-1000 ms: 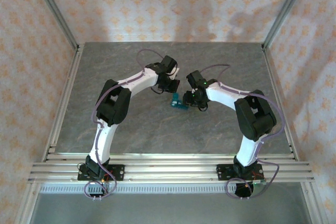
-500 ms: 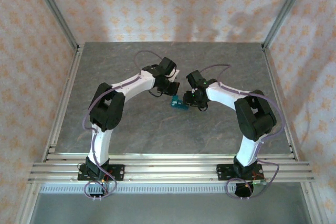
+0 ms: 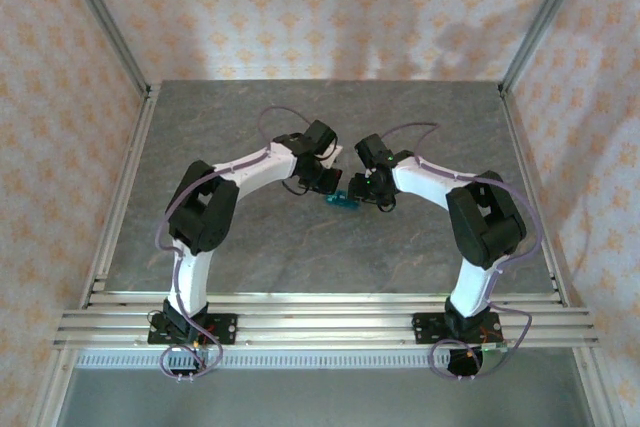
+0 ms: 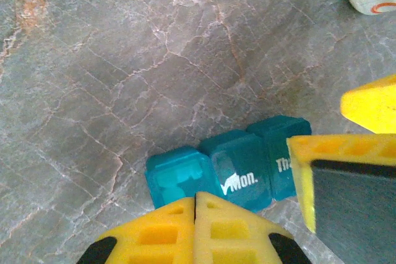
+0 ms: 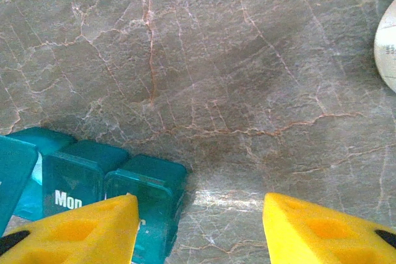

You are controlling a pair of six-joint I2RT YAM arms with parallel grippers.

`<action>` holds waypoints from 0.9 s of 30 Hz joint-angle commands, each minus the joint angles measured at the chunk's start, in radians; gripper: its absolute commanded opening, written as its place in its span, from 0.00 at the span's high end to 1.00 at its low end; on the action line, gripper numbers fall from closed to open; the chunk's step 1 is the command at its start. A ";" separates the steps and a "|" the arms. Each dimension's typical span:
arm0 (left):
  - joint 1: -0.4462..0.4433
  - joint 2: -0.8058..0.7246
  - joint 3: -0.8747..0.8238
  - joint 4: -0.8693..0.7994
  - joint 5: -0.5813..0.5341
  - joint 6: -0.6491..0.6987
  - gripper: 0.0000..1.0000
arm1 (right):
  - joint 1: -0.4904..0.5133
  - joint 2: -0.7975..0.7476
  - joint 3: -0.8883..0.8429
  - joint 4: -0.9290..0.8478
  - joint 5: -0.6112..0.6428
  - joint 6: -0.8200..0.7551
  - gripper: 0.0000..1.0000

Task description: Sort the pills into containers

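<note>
Grey marbled desk, papered walls on three sides, metal rails along the left, right and near edges. Wide bare desk all round the middle cluster. Both arms bend inward and the grippers meet mid-desk, well away from every edge.

Left gripper: yellow fingers pressed together, nothing between them, tips at the near long side of the teal pill box.

Pill box lies flat mid-desk between the two grippers, three compartments in a row. In the left wrist view its long axis runs across the picture, right end a little higher. "Mon." on the middle lid reads upright; "Th" on the right lid is partly covered. In the top view it is too small to tell the axis.

Right gripper: fingers spread wide, part of the box's end compartment between them. The finger on the picture's left sits over the box's middle and end compartments; contact cannot tell.

White bottle at the picture's right edge, apart from the box, open desk between.
</note>
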 commanded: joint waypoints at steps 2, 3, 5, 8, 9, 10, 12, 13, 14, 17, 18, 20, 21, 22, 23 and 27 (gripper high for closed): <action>-0.009 -0.048 -0.026 0.002 -0.011 0.007 1.00 | -0.006 0.042 -0.008 -0.041 0.072 0.016 0.45; -0.010 -0.049 -0.028 0.003 -0.011 0.008 1.00 | -0.006 0.044 -0.008 -0.041 0.072 0.016 0.45; -0.012 -0.047 -0.035 0.001 -0.009 0.007 1.00 | -0.006 0.046 -0.008 -0.042 0.073 0.016 0.45; -0.016 -0.045 -0.041 0.001 -0.010 0.007 1.00 | -0.006 0.045 -0.008 -0.042 0.073 0.016 0.45; -0.017 -0.045 -0.044 0.000 -0.008 0.007 1.00 | -0.006 0.045 -0.008 -0.042 0.073 0.016 0.45; -0.018 -0.045 -0.046 0.000 -0.008 0.007 1.00 | -0.006 0.047 -0.008 -0.042 0.073 0.016 0.45; -0.020 -0.046 -0.050 0.002 -0.009 0.007 1.00 | -0.006 0.046 -0.006 -0.042 0.073 0.017 0.45; -0.022 -0.046 -0.053 0.003 -0.008 0.006 1.00 | -0.006 0.046 -0.007 -0.042 0.073 0.017 0.45; -0.023 -0.045 -0.055 0.004 -0.008 0.004 1.00 | -0.006 0.048 -0.006 -0.042 0.073 0.018 0.45; -0.026 -0.044 -0.062 0.004 -0.009 0.005 1.00 | -0.006 0.049 -0.005 -0.043 0.073 0.017 0.46; -0.027 -0.042 -0.064 0.004 -0.012 0.006 1.00 | -0.006 0.048 -0.006 -0.043 0.073 0.017 0.46; -0.026 -0.041 -0.069 0.006 -0.015 0.006 1.00 | -0.005 0.048 -0.007 -0.042 0.073 0.018 0.46; -0.026 -0.038 -0.070 0.006 -0.015 0.004 1.00 | -0.006 0.050 -0.008 -0.042 0.073 0.017 0.46; -0.026 -0.038 -0.072 0.008 -0.018 0.007 1.00 | -0.006 0.051 -0.008 -0.042 0.073 0.018 0.46; -0.026 -0.036 -0.072 0.010 -0.019 0.007 1.00 | -0.006 0.051 -0.008 -0.042 0.073 0.018 0.46; -0.026 -0.024 -0.073 0.010 -0.026 0.008 1.00 | -0.006 0.049 -0.010 -0.042 0.072 0.018 0.46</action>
